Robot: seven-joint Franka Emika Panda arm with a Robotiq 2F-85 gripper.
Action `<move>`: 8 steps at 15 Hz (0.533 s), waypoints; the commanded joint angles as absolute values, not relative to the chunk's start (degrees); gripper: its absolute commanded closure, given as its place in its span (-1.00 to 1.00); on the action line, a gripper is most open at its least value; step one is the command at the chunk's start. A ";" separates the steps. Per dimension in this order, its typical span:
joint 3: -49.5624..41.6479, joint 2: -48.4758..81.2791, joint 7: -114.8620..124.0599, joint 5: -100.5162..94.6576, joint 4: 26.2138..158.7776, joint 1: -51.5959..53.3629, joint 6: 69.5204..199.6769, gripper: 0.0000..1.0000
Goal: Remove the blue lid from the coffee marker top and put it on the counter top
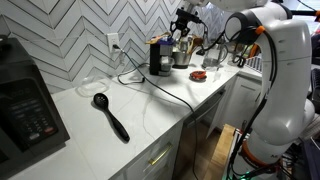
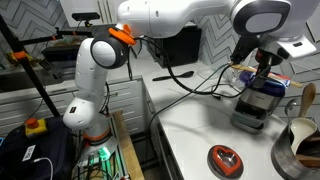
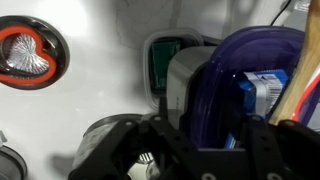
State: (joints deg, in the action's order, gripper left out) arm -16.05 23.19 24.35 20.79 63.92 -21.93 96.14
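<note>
Tool (image 3: 200, 150) jaws apart, blue lid (image 3: 225, 70) just ahead, atop coffee maker (image 3: 185, 75)

White counter (image 1: 82, 128): ladle (image 1: 112, 118), coffee maker (image 1: 160, 56), red dish (image 2: 224, 158)

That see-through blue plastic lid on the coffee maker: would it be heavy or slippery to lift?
The translucent blue plastic lid is probably light, since it looks thin-walled. Its surface appears smooth and glossy, so it may be slippery and the gripper might lose it. It seems rigid enough to keep its shape when lifted.
</note>
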 commanded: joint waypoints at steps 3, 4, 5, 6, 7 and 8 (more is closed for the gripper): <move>-15.50 27.47 27.74 22.40 59.11 -22.41 95.49 -0.16; -15.38 28.01 28.06 22.30 58.47 -22.34 95.32 -0.17; -15.28 28.40 28.43 22.19 58.01 -22.30 95.20 -0.17; -15.19 28.76 28.73 22.05 57.49 -22.27 95.07 -0.14; -15.19 28.98 29.03 21.77 57.05 -22.21 94.75 0.15; -15.22 29.12 29.27 21.53 56.71 -22.16 94.39 0.35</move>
State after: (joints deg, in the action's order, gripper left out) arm -15.31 27.38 27.73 21.01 59.74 -21.74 96.14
